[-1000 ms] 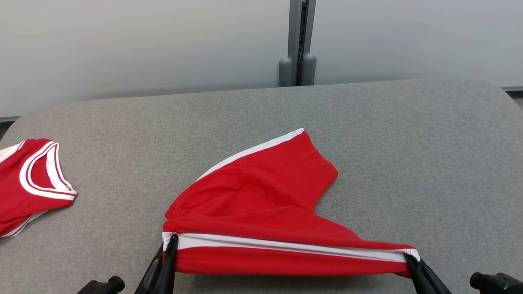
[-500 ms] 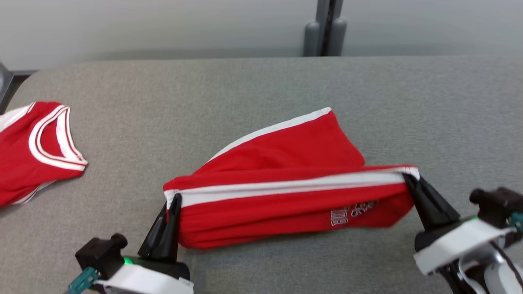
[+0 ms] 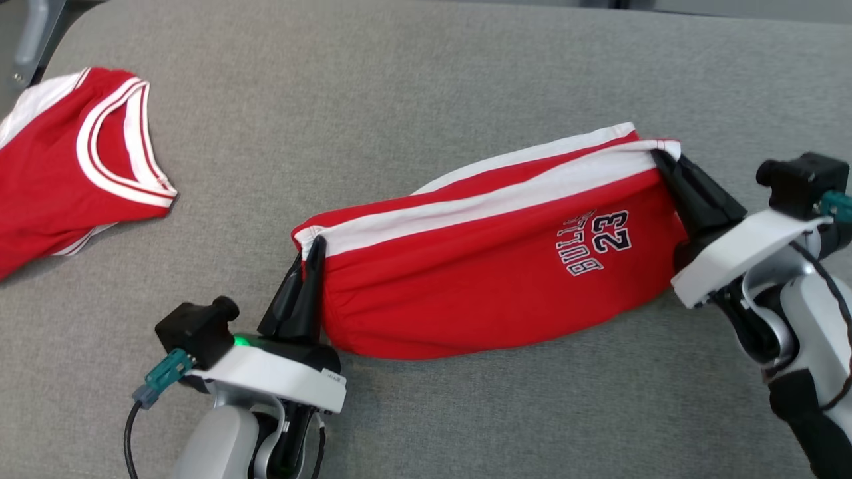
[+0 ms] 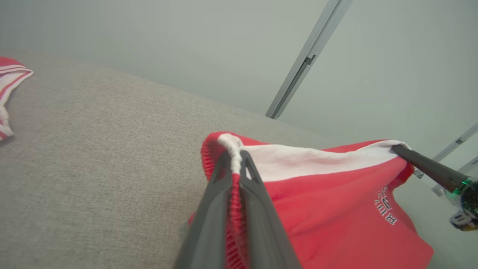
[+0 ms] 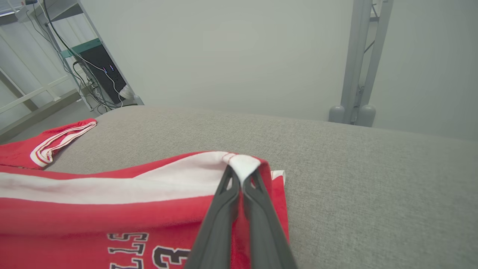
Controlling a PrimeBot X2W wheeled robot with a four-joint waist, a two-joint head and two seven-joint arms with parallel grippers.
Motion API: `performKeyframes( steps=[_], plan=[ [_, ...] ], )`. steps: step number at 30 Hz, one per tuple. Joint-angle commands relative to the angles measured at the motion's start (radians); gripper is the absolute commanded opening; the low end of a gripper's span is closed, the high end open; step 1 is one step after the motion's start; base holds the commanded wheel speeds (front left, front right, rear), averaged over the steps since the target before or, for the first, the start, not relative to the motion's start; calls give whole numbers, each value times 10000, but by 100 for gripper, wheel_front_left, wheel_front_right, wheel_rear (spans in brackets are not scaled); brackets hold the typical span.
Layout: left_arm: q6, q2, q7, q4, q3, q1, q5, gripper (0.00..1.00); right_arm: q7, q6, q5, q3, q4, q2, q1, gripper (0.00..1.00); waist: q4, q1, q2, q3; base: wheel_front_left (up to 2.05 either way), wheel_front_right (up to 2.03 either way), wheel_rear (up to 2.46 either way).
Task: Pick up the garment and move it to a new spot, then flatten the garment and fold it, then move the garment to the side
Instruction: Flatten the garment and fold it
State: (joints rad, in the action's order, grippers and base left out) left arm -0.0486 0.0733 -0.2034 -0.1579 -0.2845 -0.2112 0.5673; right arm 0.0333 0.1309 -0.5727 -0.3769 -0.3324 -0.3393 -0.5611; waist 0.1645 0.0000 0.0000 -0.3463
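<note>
1. At the upper left of the head view, a red jersey [image 3: 73, 159] with white trim is lying rumpled on the grey worktop [image 3: 399, 80], well apart from the task's garment.
2. Left of centre and low in the frame, the left end effector [image 3: 311, 249] is pointing up the picture. Its two dark fingers are pressed together and pinching the gathered waistband corner of the red shorts [image 3: 479, 299]. In the left wrist view, the red-and-white hem is sitting squeezed between those fingers.
3. Across the middle of the frame, the shorts are hanging stretched between the two end effectors and slanting upward toward the right. The lower edge is sagging close to the worktop, but I cannot tell whether it is touching.
4. A white stripe [image 3: 492, 199] is running along the top edge from one grip to the other. Dark lettering with the number 23 [image 3: 596, 243] is showing right of centre, turned sideways.
5. At the upper right, the right end effector [image 3: 665, 158] is reaching in from the right edge, with its fingers closed tight and pinching the white corner of the shorts. In the right wrist view, that white cloth is sitting nipped at the fingertips.
</note>
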Motion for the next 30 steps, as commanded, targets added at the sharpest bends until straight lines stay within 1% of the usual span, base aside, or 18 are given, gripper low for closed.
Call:
performKeyframes(
  steps=[1,6,7,8,9,10,11,12,13,18,23,25,30],
  plan=[
    [-42,-27,-66,-79,-25,-260,78,0,121,-2,-90,-67,-167,-124,-248,0,265,0,0,-309,0,0,0],
    [-228,-93,-259,-759,-300,-903,229,0,476,-2,-420,-717,-1367,-313,-1312,0,455,0,0,-646,0,0,0],
    [-255,-111,-277,-891,-394,-1016,258,10,558,-2,-486,-813,-1615,-332,-1459,0,475,0,0,-684,0,0,0],
    [-298,-125,-308,-1020,-454,-1116,275,32,648,-2,-571,-947,-1803,-321,-1580,0,486,0,0,-710,0,0,0],
    [-317,-134,-364,-1118,-493,-1195,308,67,736,-2,-643,-1060,-2005,-317,-1690,0,491,0,0,-730,0,0,0],
    [-324,-143,-377,-1251,-552,-1264,312,100,838,-2,-705,-1166,-2171,-310,-1772,0,490,0,0,-747,0,0,0],
    [-350,-154,-422,-1338,-600,-1322,322,100,946,-2,-762,-1293,-2315,-309,-1844,37,480,0,0,-758,0,0,0],
    [-363,-164,-448,-1403,-640,-1370,281,100,1060,-2,-833,-1414,-2443,-297,-1893,51,462,0,0,-758,0,0,0],
    [-356,-168,-488,-1480,-647,-1396,230,100,1187,-2,-900,-1491,-2558,-295,-1926,100,431,0,0,-752,0,0,0],
    [-101,-110,-617,-1608,-519,-1298,-384,100,1923,-2,-1015,-1743,-2958,-222,-1777,100,225,0,0,-562,0,0,0],
    [87,-81,-617,-917,195,-739,-1020,100,2291,-2,-681,-1461,-2836,-73,-1375,100,1,0,0,-228,0,0,0],
    [142,-85,-617,-685,543,-451,-1165,100,2325,-2,-505,-1135,-2589,43,-1077,100,-103,0,0,-49,0,0,0],
    [163,-98,-620,-79,1229,154,-1619,100,2314,-2,424,231,-1439,322,9,100,-336,0,0,372,0,0,0]
  ],
)
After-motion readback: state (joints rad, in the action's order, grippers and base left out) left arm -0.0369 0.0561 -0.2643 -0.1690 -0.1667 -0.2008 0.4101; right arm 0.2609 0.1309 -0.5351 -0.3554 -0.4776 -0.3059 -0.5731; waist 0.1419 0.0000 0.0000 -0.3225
